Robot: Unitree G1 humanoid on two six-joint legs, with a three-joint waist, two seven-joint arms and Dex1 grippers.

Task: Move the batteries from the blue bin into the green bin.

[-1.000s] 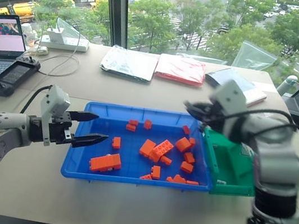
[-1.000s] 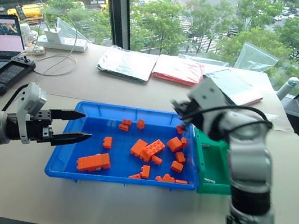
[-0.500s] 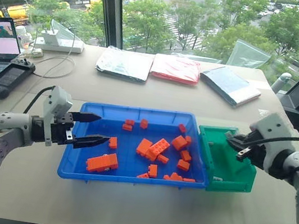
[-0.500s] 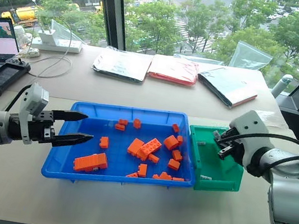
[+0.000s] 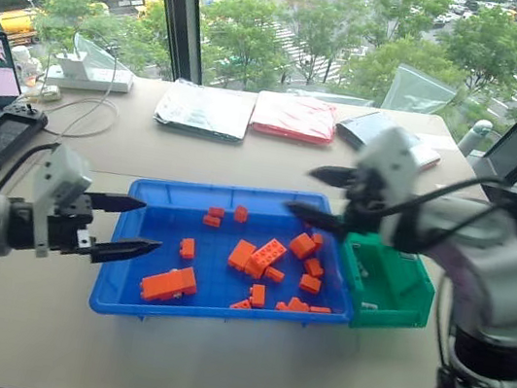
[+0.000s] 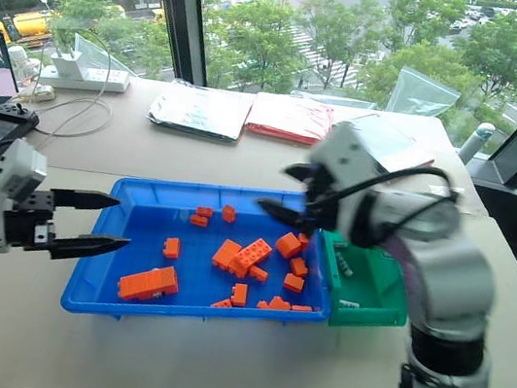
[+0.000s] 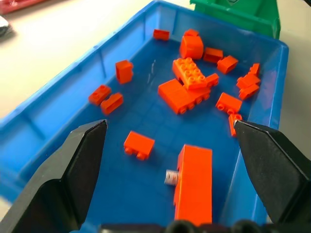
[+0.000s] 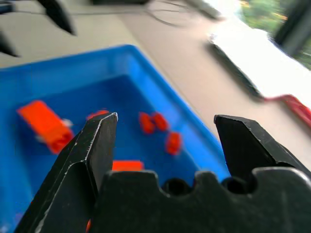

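The right gripper [image 5: 320, 192], jaws now released and empty, has swung from the green bin [image 5: 398, 293] back over the blue bin [image 5: 115, 294]; left gripper [image 5: 125, 228] gapes near 1 remaining battery [image 7: 170, 177].

The blue bin [image 5: 118, 275] lies flat on the worktop, a wide shallow bright-blue tray with a rolled rim, its long side running left to right. The green bin [image 5: 416, 300] stands just beside its right end, touching it or nearly so; it is smaller, deeper and rectangular. One battery [image 7: 170, 177] lies on the blue floor, a short silvery cylinder, its end against a long orange brick. Two small pale cylinders, apparently batteries [image 6: 344, 265], lie inside the green bin.
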